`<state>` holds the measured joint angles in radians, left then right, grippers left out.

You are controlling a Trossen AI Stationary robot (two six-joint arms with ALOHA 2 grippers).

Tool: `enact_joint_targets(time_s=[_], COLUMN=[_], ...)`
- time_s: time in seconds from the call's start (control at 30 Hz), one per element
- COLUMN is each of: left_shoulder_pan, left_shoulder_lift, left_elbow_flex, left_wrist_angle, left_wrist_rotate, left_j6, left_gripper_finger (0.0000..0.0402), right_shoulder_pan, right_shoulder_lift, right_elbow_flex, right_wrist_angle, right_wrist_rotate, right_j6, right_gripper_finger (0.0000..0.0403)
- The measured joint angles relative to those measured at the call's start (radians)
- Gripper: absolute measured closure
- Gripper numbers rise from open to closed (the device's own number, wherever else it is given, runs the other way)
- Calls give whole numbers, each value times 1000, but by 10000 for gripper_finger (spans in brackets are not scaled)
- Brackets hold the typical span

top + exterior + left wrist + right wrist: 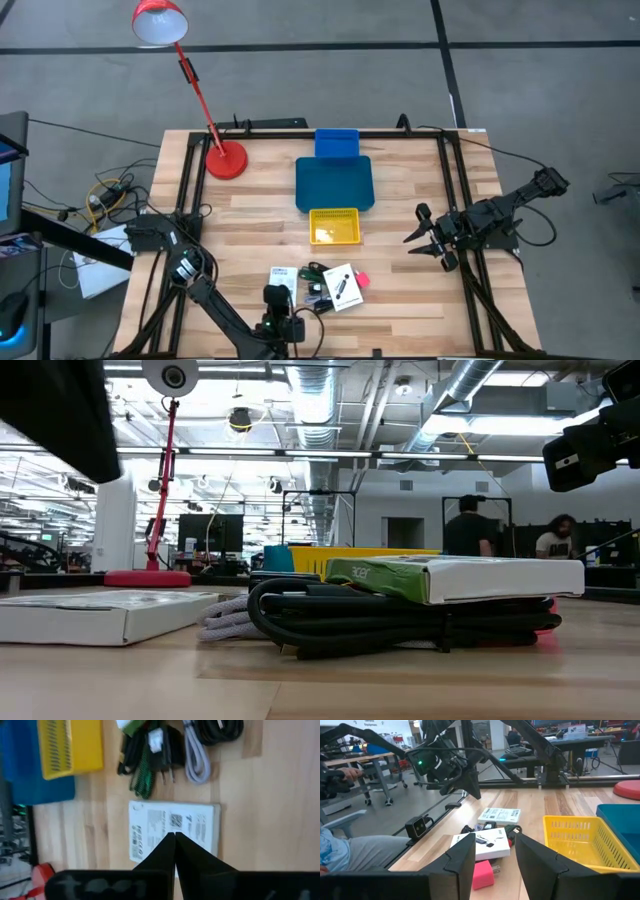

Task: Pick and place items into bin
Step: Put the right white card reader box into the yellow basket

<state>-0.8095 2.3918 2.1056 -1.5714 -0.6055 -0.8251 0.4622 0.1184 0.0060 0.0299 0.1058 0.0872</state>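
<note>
White printed card (172, 827) lies beside yellow bin (70, 745); left pincer (175, 840) above it, pressed together: spread before descending.

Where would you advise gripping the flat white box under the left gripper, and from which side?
Probably from straight above, across its two long edges: the flat white box lies flat, apart from the cable pile. The left gripper, fingers together, would have to open first.

L tool (174, 836) fingers closed, near table edge; R tool (428, 240) fingers spread, right side.
</note>
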Motion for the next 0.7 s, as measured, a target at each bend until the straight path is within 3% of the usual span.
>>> enact_joint_targets(time_s=[0.43,0.7], left_shoulder_pan=[42,47], left_shoulder_lift=[-1,-2], left_elbow_flex=[0,-25], left_wrist_angle=[82,126], left_wrist_rotate=[186,204], left_j6=[54,145], left_gripper_finger=[393,298], right_shoulder_pan=[0,0], right_shoulder_lift=[0,0], right_elbow_flex=[0,0], right_wrist_angle=[0,0], right_wrist_rotate=[0,0], right_j6=[0,0], right_gripper_finger=[270,270])
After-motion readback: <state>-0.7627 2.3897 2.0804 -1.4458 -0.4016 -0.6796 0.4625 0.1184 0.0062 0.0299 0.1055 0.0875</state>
